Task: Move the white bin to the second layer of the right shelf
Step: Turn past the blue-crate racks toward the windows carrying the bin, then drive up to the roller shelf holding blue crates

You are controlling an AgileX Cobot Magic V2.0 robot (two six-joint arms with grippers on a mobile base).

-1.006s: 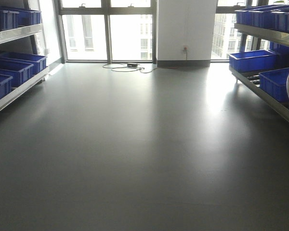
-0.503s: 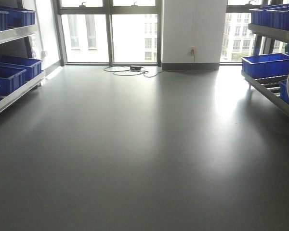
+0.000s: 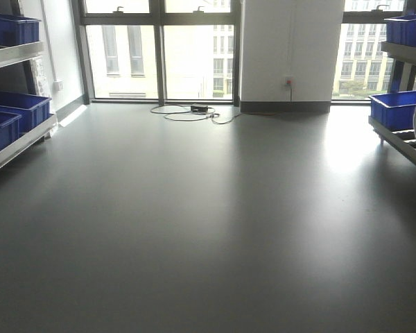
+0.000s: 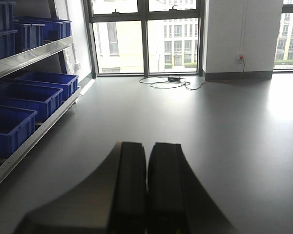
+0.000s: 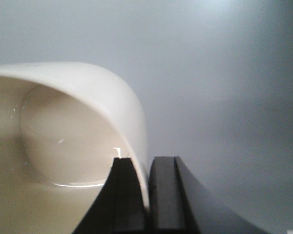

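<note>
Since 1.0 s ago the front view has swung left and crept forward: the white pillar has slid toward 3 o'clock, the floor cable (image 3: 187,111) sits lower in frame, and the right shelf (image 3: 402,147) has shrunk to a strip at the 3 o'clock edge, with 1 blue crate (image 3: 394,109) on its lower visible tier.

The white bin (image 5: 63,136) hangs above the grey floor. The right gripper (image 5: 147,165) is clamped on its side wall just under the rim, 1 finger inside and 1 outside. The tub fills the 9 o'clock half of the right wrist view and looks empty. A pale sliver at the 3 o'clock edge of the front view is probably its outer wall.

The left gripper (image 4: 147,148) has its fingers pressed together on nothing and points down the aisle, with the left shelf (image 4: 34,51) at 9 o'clock.

The bin should be light and stiff, but its glossy tapering wall looks slippery. A 1-sided pinch may let it swing or creep, so a hold high under the rim seems safest. The bin is not yet at the shelf.
</note>
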